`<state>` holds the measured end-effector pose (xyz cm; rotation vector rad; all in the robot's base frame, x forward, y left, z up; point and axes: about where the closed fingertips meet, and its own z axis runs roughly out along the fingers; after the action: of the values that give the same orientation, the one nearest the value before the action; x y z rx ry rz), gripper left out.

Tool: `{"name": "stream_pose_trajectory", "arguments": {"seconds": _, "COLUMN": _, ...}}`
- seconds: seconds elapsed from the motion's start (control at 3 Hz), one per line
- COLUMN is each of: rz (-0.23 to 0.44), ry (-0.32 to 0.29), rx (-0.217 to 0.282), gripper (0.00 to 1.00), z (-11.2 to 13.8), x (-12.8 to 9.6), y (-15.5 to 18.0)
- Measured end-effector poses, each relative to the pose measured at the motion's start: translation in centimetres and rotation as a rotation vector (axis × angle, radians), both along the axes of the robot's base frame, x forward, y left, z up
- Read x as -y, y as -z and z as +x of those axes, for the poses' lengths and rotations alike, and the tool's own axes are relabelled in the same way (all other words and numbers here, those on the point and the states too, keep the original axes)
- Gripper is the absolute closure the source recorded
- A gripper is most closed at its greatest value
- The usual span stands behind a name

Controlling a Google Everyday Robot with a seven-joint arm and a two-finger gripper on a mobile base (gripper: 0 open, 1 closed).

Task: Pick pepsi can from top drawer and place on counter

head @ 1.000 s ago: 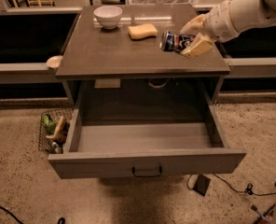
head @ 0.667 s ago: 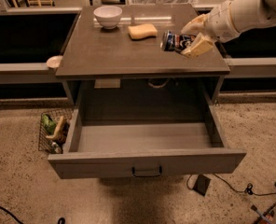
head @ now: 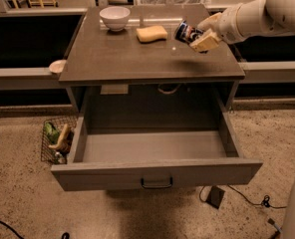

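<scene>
My gripper (head: 203,33) is shut on the pepsi can (head: 186,33), a dark blue can with red and white markings. It holds the can tilted on its side, a little above the right rear part of the counter (head: 137,59); a shadow lies on the counter below it. My white arm comes in from the upper right. The top drawer (head: 157,173) is pulled fully open below the counter, and its inside shows nothing in it. Its dark handle (head: 156,184) is at the front centre.
A white bowl (head: 114,17) and a yellow sponge (head: 152,33) sit at the back of the counter. A wire basket (head: 57,139) with items stands on the floor left of the drawer. Cables and a small dark box (head: 216,195) lie on the floor at the right.
My gripper has moved the can toward the back of the counter. The drawer has not moved.
</scene>
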<state>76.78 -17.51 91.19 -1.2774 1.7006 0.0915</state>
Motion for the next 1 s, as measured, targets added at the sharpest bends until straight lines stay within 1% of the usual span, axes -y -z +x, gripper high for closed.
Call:
{"name": "stream_pose_trajectory", "arguments": {"seconds": 0.33, "rz": 0.025, "ry": 0.097, "rx": -0.017, "gripper": 1.0, "z": 3.2, "x": 1.2, "y": 0.9}}
{"name": "stream_pose_trajectory", "arguments": {"seconds": 0.67, "rz": 0.039, "ry": 0.18, "rx": -0.068, "gripper": 1.0, "z": 6.2, "x": 2.9, "y": 2.1}}
{"name": "stream_pose_trajectory", "arguments": {"seconds": 1.0, "rz": 0.05, "ry": 0.227, "rx": -0.13, "gripper": 0.82, "z": 7.7, "x": 4.1, "y": 3.3}}
